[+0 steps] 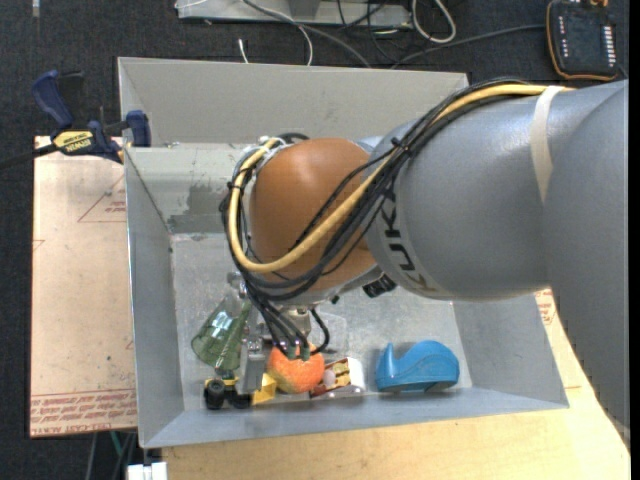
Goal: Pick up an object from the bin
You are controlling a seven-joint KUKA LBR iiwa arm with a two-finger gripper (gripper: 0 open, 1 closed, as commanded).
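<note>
Against the near wall of the bin (150, 298) lies an orange round object (297, 373), with a blue object (416, 365) apart on the view's right. The gripper (270, 346) stands just behind the orange object, beside a green translucent piece (213, 334). Whether it is open or closed cannot be told.

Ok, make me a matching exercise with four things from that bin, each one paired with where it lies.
Things:
1. blue rounded plastic object
2. orange rounded soft object
3. green see-through plastic object
4. small black wheel-like piece

Places:
A. near-left corner of the grey metal bin, against its front wall
B. alone, farthest right
C. middle of the heap
D. left side, farther from the front wall than the rest

Pairs: 1-B, 2-C, 3-D, 4-A
</note>
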